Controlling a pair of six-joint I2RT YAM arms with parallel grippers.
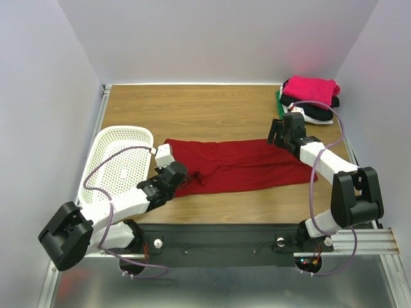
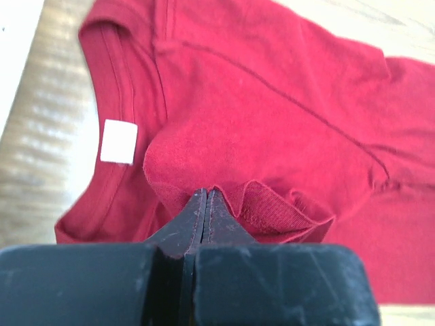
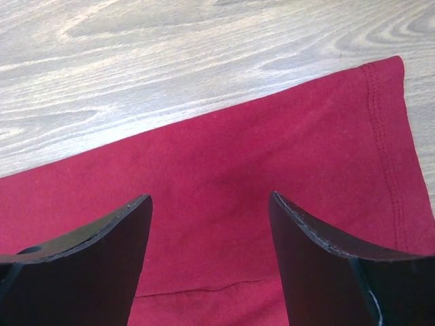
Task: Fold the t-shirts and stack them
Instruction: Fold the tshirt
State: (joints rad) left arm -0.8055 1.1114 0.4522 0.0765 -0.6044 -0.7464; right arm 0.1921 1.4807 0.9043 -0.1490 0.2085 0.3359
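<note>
A: While the dark red t-shirt (image 1: 237,163) is the one being handled, where does it lie?

B: It is spread flat across the middle of the counter (image 1: 192,109). Its length runs from nine o'clock to three o'clock, with the collar end toward nine.

A: And your left hand?

B: My left hand (image 2: 206,198) is at the shirt's eight o'clock end. It is pinched completely together on a bunched fold of the red cloth just beside the collar. From my left wrist, the white label (image 2: 119,141) inside the neckband sits at ten o'clock of my fingertips.

A: What about the right one?

B: My right hand (image 3: 211,200) is over the shirt's far edge, at about two o'clock of the cloth. Its fingers are spread wide with nothing between them. Red cloth lies beneath, with the stitched hem at three o'clock and bare wood at twelve. The tips do not touch the cloth.

A: Where are the other shirts?

B: They are piled in the counter's one o'clock corner, near my right hand. The bright pink t-shirt (image 1: 313,86) is on top and the black t-shirt (image 1: 327,101) is under it. The white t-shirt (image 1: 314,116) shows at the pile's six o'clock side, and the green t-shirt (image 1: 279,102) peeks out at nine.

A: Anything else on the counter?

B: A white perforated basket (image 1: 122,160) stands at nine o'clock. Its rim is just beside the collar end and my left hand.
</note>
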